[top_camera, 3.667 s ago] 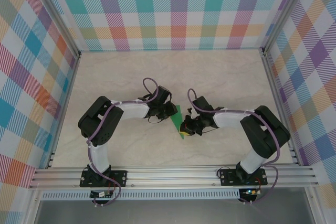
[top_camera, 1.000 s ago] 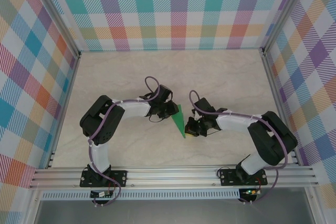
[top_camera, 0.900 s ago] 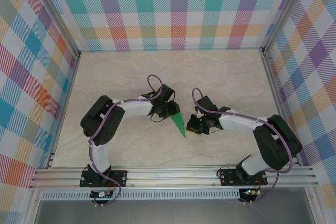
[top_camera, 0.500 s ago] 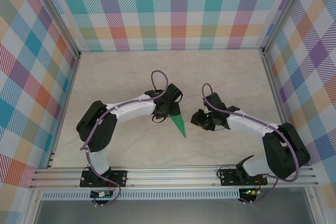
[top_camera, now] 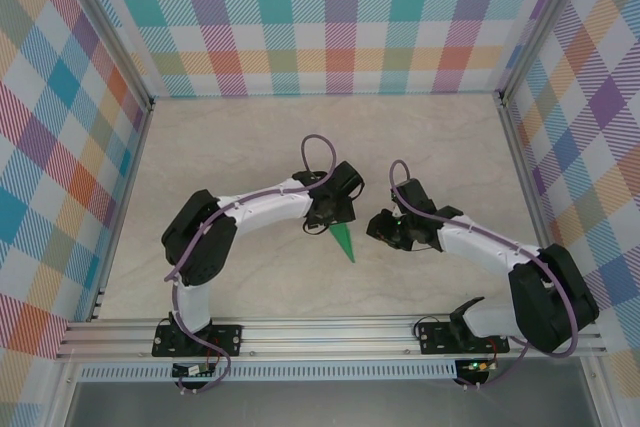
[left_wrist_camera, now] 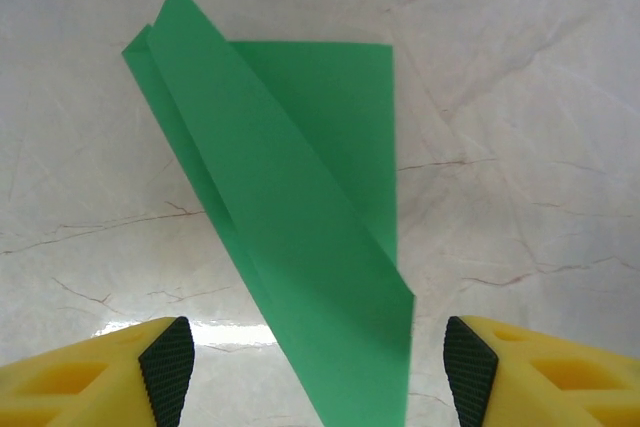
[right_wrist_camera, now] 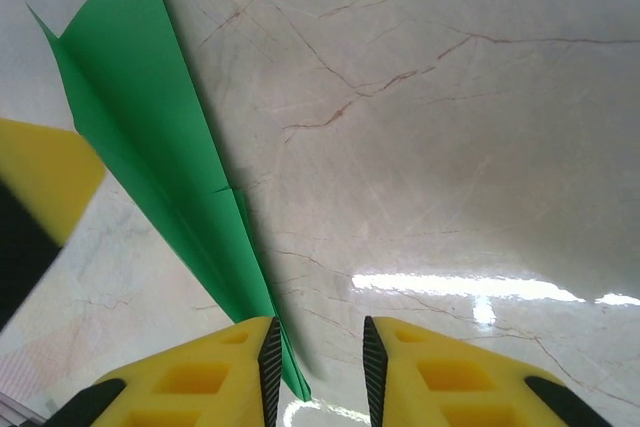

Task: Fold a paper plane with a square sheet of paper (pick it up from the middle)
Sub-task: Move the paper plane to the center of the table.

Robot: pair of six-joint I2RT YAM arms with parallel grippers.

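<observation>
The paper plane [top_camera: 344, 240] is a slim green dart lying on the marble table, its point toward the near edge. My left gripper [top_camera: 336, 213] sits over its wide back end. In the left wrist view the folded green paper [left_wrist_camera: 300, 217] runs down between the wide-open fingers [left_wrist_camera: 166, 367], and neither pad touches it. My right gripper [top_camera: 381, 230] is just right of the plane. In the right wrist view its fingers [right_wrist_camera: 372, 359] stand a narrow gap apart over bare table, and the plane [right_wrist_camera: 150, 147] ends right beside the left pad.
The pale marble tabletop [top_camera: 240, 147] is bordered by checkered walls and an aluminium rail [top_camera: 330, 332] at the near edge. The left gripper's yellow finger [right_wrist_camera: 40, 187] shows at the left in the right wrist view.
Both grippers have opened, and the green paper now rests on the table. The left gripper stayed over the back end; the right gripper drew away to the right.
</observation>
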